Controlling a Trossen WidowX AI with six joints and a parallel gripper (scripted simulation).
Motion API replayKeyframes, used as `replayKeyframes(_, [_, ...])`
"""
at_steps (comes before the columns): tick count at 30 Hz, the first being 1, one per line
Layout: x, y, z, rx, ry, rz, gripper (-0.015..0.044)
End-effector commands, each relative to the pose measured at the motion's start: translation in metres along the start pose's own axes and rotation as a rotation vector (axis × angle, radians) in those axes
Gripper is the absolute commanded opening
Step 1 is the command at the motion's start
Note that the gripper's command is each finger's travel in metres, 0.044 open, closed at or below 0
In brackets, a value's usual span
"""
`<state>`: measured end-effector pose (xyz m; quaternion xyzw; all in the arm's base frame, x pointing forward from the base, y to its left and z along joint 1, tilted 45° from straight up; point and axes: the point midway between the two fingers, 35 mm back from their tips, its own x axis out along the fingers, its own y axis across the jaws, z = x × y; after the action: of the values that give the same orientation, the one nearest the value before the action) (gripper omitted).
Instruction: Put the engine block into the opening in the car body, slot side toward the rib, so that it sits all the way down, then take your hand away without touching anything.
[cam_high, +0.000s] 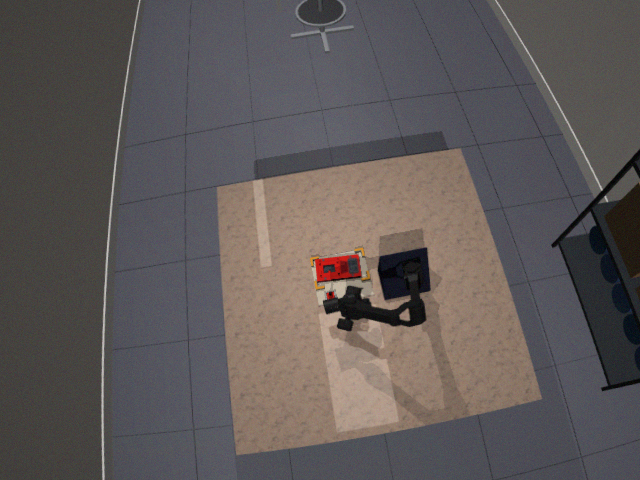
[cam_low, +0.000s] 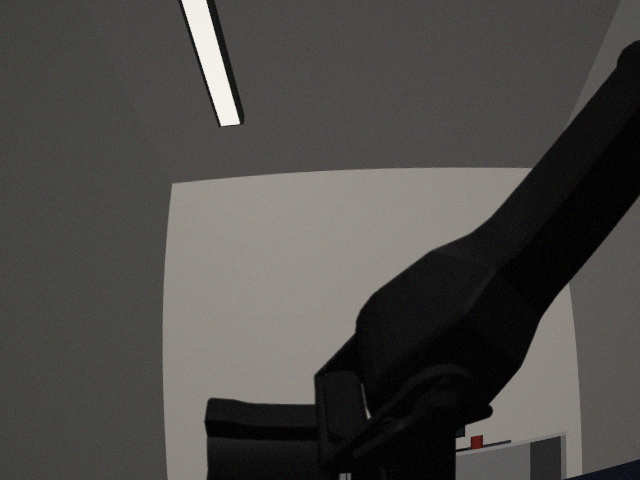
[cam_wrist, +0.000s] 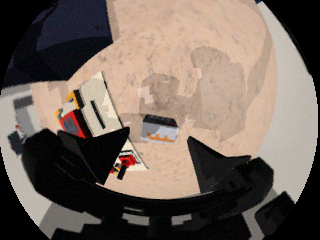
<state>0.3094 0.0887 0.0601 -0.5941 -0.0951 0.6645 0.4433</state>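
Engine block (cam_wrist: 160, 129), grey with orange marks, lies on the worktop (cam_high: 284, 361) (cam_wrist: 170, 30) outside the car body, just beside the near part of a pale board (cam_high: 366, 290) (cam_wrist: 111, 112). From above, the arm hides it.

Arm (cam_high: 379, 314) (cam_low: 439, 320): mounted on a dark blue block (cam_high: 391, 293) (cam_wrist: 75, 30) right of the board. It reaches out to the near side, bends at the elbow and runs left, its wrist end over the board's near edge. In the exterior view the forearm slopes down leftward to the wrist.

Jaws: released, spread wide, nothing gripped. In the wrist view the block appears between the black fingertips, beyond them.

Car body (cam_high: 338, 267) (cam_wrist: 72, 125): red, on the far part of the board among amber corner brackets. Small red piece (cam_high: 330, 295) (cam_wrist: 128, 161): near left on the board. Slot side: cannot tell.
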Motion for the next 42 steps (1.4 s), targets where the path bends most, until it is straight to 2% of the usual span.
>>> replayKeyframes(1, [0.01, 0.002, 0.002, 0.012, -0.01, 0.002, 0.044])
replayKeyframes(8, [0.019, 0.002, 0.003, 0.012, -0.01, 0.001, 0.044])
replayKeyframes(17, [0.019, 0.002, 0.003, 0.012, -0.01, 0.001, 0.0204])
replayKeyframes(23, [0.019, 0.002, 0.003, 0.012, -0.01, 0.001, 0.0164])
replayKeyframes(29, [0.008, 0.001, 0.001, 0.012, -0.008, 0.004, 0.0006])
replayKeyframes(42, [-0.031, -0.001, -0.004, 0.012, -0.005, 0.012, 0.0])
